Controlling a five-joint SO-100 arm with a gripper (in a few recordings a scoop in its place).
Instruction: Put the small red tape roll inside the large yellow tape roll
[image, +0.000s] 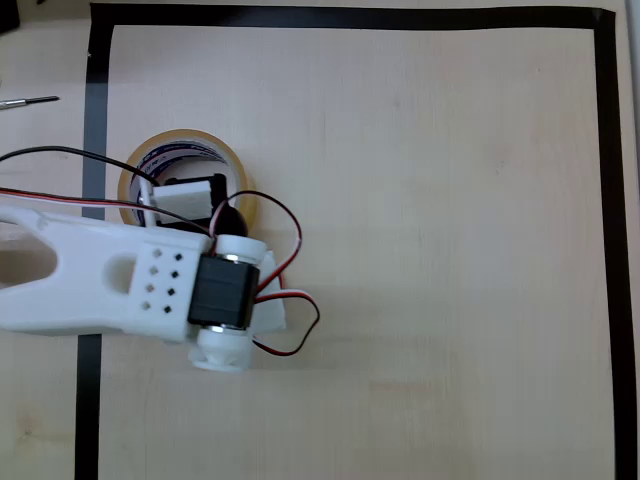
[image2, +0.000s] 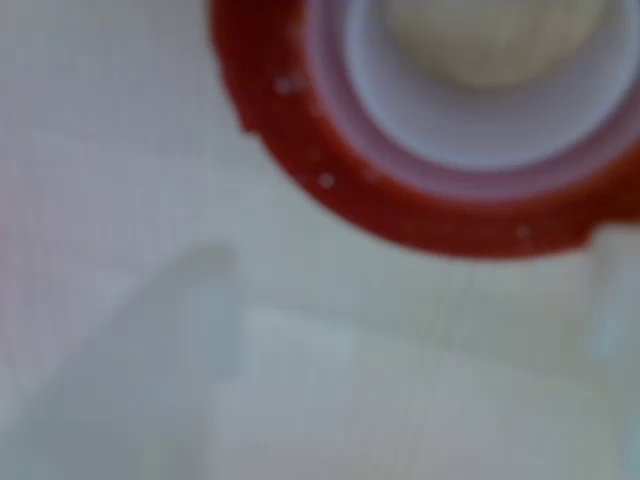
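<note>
Right now, in the overhead view, the white arm reaches from the left over the yellow tape roll, which lies flat on the wooden table near the black tape border. Up close in the blurred wrist view, the red tape roll lies flat on a pale surface; whether the fingers are apart or together, I cannot tell.
</note>
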